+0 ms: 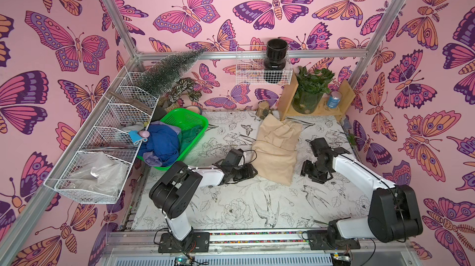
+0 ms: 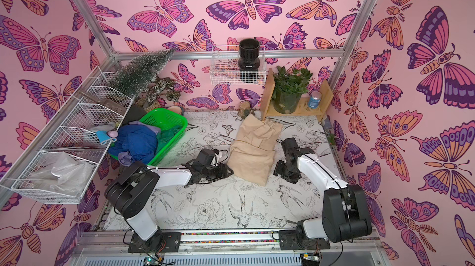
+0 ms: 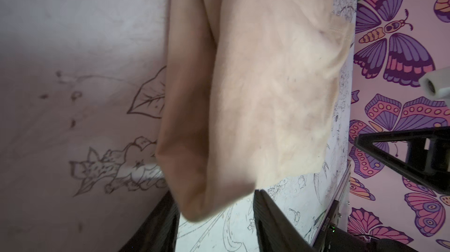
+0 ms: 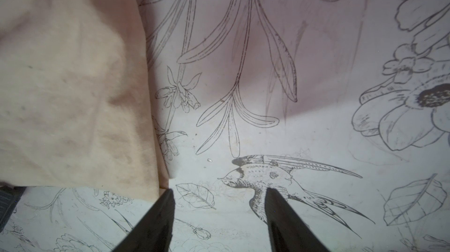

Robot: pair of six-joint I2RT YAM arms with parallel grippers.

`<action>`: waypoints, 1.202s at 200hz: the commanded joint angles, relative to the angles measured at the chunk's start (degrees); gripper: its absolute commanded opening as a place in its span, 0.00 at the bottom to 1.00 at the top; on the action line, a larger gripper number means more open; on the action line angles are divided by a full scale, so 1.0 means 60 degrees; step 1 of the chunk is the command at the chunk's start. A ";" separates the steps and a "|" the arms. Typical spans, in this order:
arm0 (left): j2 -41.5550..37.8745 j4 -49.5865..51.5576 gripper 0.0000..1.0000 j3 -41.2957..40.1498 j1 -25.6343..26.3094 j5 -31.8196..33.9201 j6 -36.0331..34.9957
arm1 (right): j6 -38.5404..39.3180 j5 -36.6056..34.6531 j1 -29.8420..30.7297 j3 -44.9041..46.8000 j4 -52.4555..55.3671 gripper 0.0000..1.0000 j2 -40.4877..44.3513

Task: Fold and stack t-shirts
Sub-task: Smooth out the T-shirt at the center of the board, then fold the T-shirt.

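The left gripper (image 3: 214, 197) stands part open and clamps nothing, but a corner of the folded beige tee (image 3: 255, 80) lies between its jaws. Pulling away could snag the corner and spoil the fold. The right gripper (image 4: 219, 190) is open and empty, with the tee's edge just beside one finger. Only the left wrist view shows that corner. Only the top views show the other tees (image 1: 162, 144) in the basket (image 1: 190, 120), well off beyond the left gripper.

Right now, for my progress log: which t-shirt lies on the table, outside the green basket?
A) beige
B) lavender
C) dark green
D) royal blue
A: the beige t-shirt lies on the table, apart from the green basket.
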State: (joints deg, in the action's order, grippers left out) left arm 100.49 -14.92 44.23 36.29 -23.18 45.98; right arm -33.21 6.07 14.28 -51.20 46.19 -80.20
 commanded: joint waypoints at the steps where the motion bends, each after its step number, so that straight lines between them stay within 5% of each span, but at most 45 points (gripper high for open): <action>1: 0.0550 -0.0503 0.56 -0.0334 -0.0044 0.0029 0.0223 | -0.0105 -0.0171 -0.0037 0.0039 0.0304 0.63 0.0038; 27: 0.0865 -0.0722 0.56 -0.0418 -0.0153 0.0190 0.0307 | -0.0097 -0.0237 -0.0037 -0.0022 0.0405 0.63 -0.0029; 41: 0.1062 -0.0751 0.48 -0.0421 -0.0271 0.0302 0.0247 | -0.0133 -0.0227 -0.0037 -0.0021 0.0409 0.63 0.0007; 57: 0.1345 -0.0795 0.00 -0.0328 -0.0510 0.0352 0.0173 | -0.0191 -0.0138 -0.0037 -0.0008 0.0362 0.63 0.0079; 170: 0.1445 -0.0297 0.00 0.0261 -0.0878 -0.0093 -0.0045 | -0.1812 0.2095 0.0874 -0.1387 -0.1372 0.62 -0.1301; 240: 0.1080 0.0199 0.00 0.0320 -0.0878 0.0107 -0.0320 | -0.2175 0.2153 0.2026 -0.0941 -0.1749 0.62 -0.2592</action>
State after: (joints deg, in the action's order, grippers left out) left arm 107.33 -20.82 46.78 31.73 -25.71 46.09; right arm -44.62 18.24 25.56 -58.48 36.38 -94.96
